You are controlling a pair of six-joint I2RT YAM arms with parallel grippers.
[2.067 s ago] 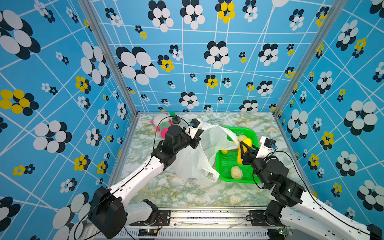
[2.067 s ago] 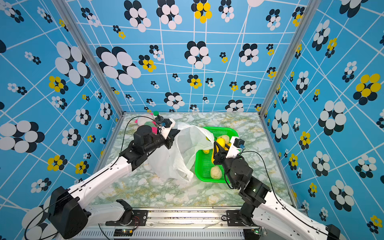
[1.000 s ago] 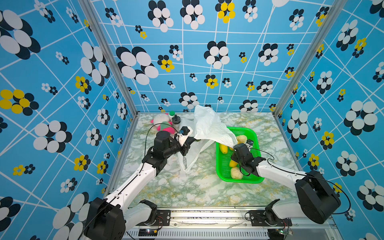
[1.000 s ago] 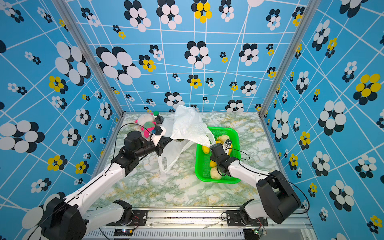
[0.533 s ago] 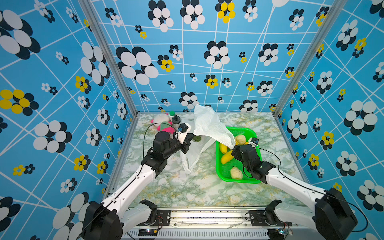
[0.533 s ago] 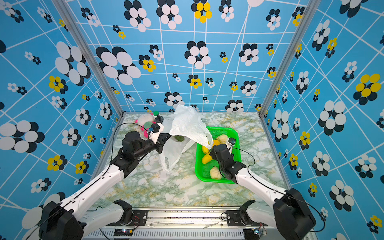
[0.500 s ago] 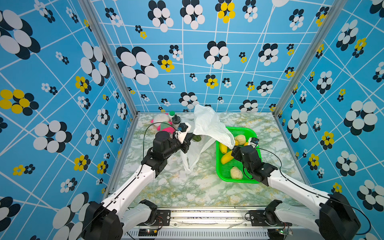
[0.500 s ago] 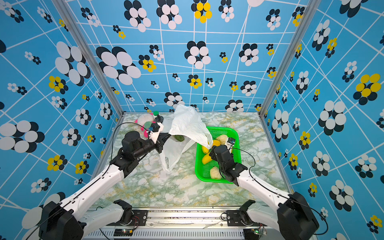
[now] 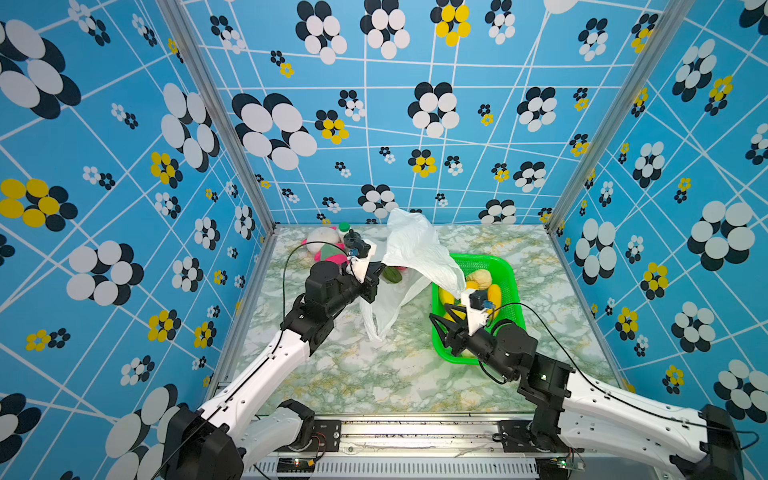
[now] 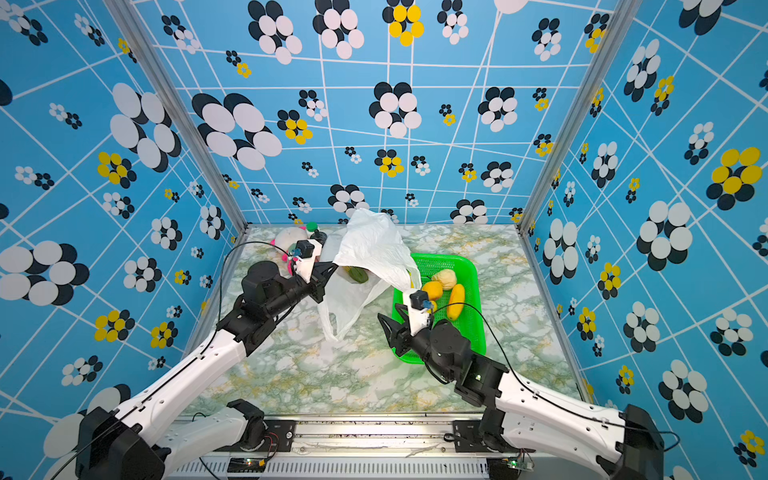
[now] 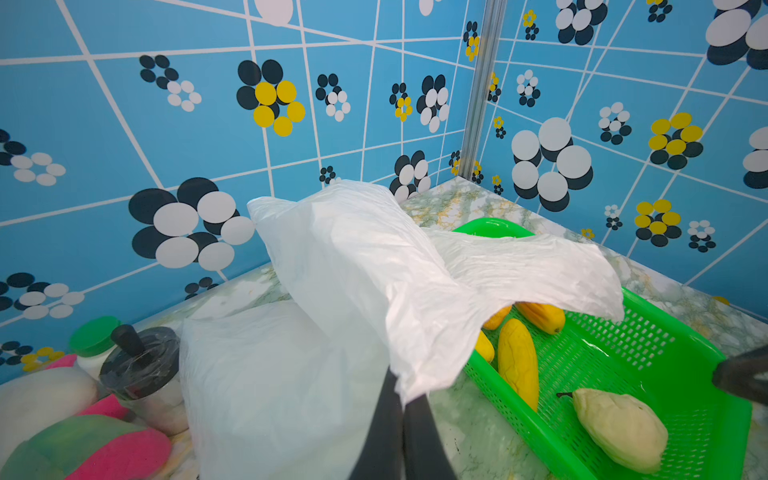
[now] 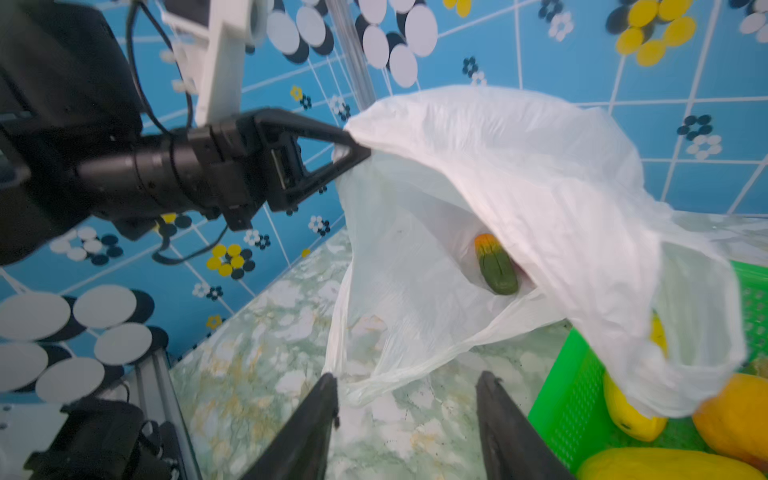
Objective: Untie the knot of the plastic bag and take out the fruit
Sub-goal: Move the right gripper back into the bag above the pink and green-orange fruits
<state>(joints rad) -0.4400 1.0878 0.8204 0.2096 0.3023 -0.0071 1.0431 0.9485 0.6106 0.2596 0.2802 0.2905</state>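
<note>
My left gripper (image 9: 380,270) (image 11: 401,399) is shut on an edge of the white plastic bag (image 9: 415,249) (image 10: 370,245) and holds it up off the table. The bag's mouth gapes open and no knot shows. A green-orange fruit (image 12: 496,266) (image 9: 391,274) lies inside it. More fruit sits in the green basket (image 10: 469,266): yellow pieces (image 11: 517,361), an orange one (image 10: 432,289) and cream ones (image 11: 619,428). My right gripper (image 9: 440,318) (image 12: 407,378) stands open and empty over the table by the basket's front left corner. The bag's lower strip hangs just past its fingertips.
A pink, green and white plush toy (image 9: 324,245) (image 11: 83,440), a black-lidded jar (image 11: 141,365) and a green-capped white bottle (image 11: 93,338) stand at the back left. Patterned walls close in three sides. The bag's free end drapes over the basket's left rim.
My right gripper has pulled back out of the basket to its front left corner and now faces the bag. The left gripper still holds the bag up, almost unmoved.
</note>
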